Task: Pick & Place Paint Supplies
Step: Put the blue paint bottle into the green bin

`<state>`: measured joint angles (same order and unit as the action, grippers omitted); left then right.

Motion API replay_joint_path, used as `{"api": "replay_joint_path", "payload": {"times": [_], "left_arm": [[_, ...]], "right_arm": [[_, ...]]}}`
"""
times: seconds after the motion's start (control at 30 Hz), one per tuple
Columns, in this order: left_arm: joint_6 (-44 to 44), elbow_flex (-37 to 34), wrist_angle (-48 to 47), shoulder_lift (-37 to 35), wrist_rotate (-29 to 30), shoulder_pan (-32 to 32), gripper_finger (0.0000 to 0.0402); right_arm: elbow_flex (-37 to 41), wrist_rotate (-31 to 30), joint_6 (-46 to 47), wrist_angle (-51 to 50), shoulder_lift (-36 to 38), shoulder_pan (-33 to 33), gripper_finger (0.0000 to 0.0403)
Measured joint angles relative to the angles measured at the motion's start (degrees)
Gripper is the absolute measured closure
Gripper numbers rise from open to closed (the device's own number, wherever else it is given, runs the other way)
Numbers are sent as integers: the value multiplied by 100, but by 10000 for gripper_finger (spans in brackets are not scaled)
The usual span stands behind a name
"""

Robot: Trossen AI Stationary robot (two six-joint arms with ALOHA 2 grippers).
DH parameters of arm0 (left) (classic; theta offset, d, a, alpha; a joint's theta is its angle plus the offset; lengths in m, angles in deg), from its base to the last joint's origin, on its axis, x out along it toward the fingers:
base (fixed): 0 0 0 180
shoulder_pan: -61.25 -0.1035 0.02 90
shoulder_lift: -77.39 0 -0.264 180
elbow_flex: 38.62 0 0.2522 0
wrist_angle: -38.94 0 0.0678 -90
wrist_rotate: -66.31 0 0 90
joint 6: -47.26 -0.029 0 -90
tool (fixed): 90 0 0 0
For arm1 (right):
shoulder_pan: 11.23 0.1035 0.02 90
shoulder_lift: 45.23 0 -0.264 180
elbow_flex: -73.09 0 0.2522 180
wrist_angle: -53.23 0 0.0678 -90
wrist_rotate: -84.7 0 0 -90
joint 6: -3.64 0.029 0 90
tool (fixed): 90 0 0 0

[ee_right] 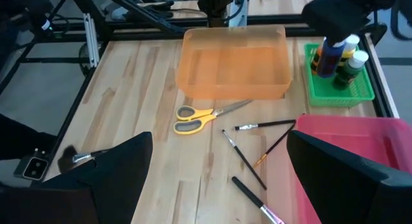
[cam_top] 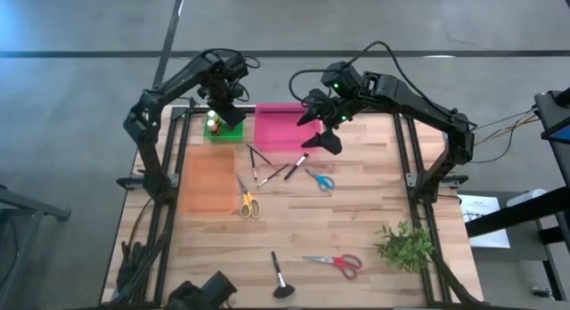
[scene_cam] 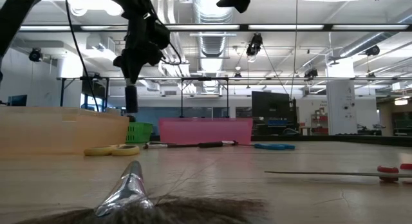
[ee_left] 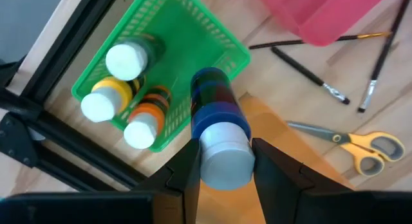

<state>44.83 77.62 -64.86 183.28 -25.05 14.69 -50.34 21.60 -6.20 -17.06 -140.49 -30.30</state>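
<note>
Blurred dark bristles and a shiny ferrule of a large brush (scene_cam: 132, 192) filled the low view's bottom edge, its handle cut off. At upper left of the high view, the left tool (ee_left: 222, 166) clenched a blue white-capped paint bottle (ee_left: 217, 130) above the green plastic basket (ee_left: 225, 47), partly hiding it. Three bottles stood inside. The right tool (cam_top: 322, 125) hung released over the pink tray (cam_top: 278, 132); slim brushes (cam_top: 260, 166) and yellow-handled scissors (cam_top: 248, 203) lay on the bench (cam_top: 356, 221).

Both arms are basically matte black all over, chunky jointed segments with rounded housings at the joints. Black cables loop off the left arm (cam_top: 169, 87) and over the right arm (cam_top: 419, 105) near its wrist, where there's a little green light glowing. The fingers (ee_right: 112, 179) look like flat, wedge-shaped black plates.
</note>
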Motion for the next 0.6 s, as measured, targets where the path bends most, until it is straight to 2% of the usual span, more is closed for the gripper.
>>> {"api": "replay_joint_path", "payload": {"times": [0.3, 0.6], "left_arm": [[-96, -84, 90, 47, -15, -160, 282], [-267, -84, 123, 403, 45, -228, 282]], "right_arm": [[46, 4, -29, 74, -4, 0, 47], [73, 4, -47, 135, -7, -7, 47]]}}
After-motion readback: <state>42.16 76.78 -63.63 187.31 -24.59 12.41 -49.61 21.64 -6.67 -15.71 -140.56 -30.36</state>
